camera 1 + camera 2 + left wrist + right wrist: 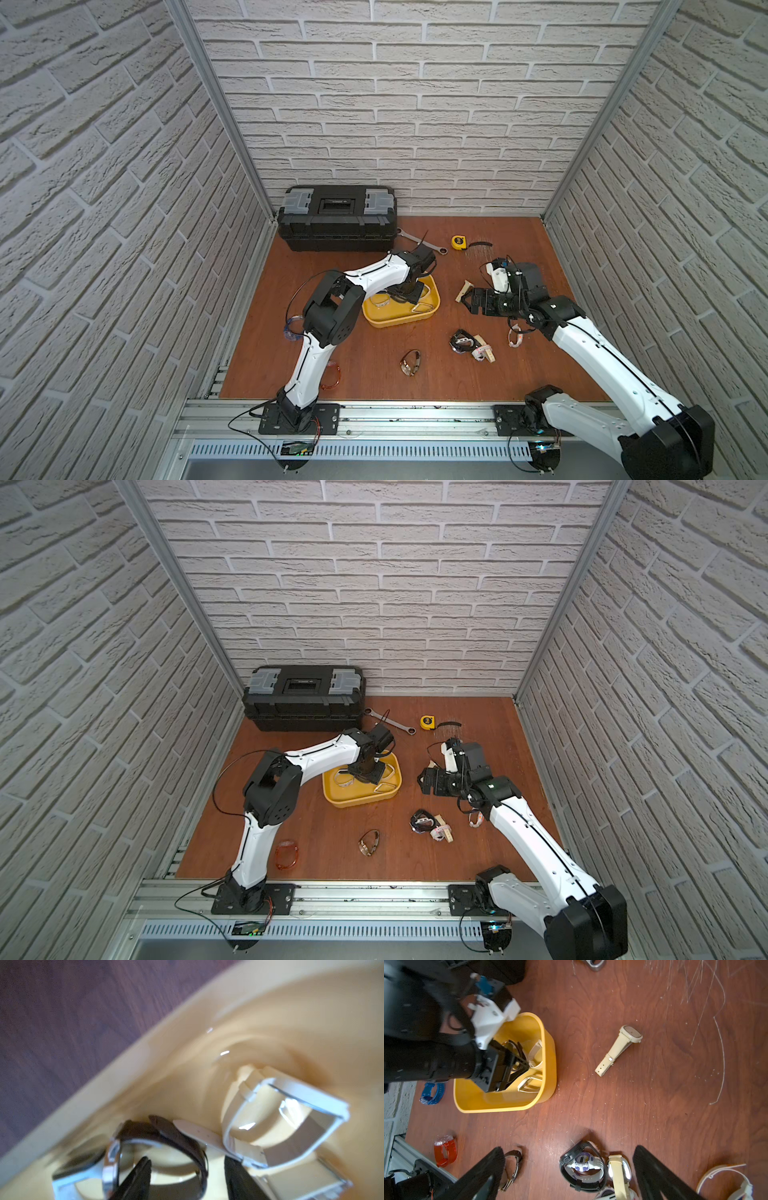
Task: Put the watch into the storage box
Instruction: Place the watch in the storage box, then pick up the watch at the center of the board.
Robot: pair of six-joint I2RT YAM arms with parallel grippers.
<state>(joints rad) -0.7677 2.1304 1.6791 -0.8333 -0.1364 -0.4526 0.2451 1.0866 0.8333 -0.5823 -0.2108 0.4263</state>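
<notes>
The yellow storage box (401, 321) (357, 802) sits mid-table, its rim (145, 1043) (549, 1047) showing in both wrist views. My left gripper (409, 293) (366, 773) (188, 1178) reaches down into it and is open. A dark brown-strapped watch (176, 1132) lies on the box floor, one side of its loop between the parted fingers and clamped by neither. A white watch (301, 1089) rests beside it in the box. My right gripper (466, 300) (569, 1172) hovers open above the table, holding nothing.
Loose watches lie on the table: a beige one (618, 1049), a dark and white cluster (471, 345) (581, 1165), a brown one (410, 362), an orange one (332, 376) and a blue one (431, 1093). A black toolbox (336, 218), wrench (419, 241) and tape measure (458, 242) stand at the back.
</notes>
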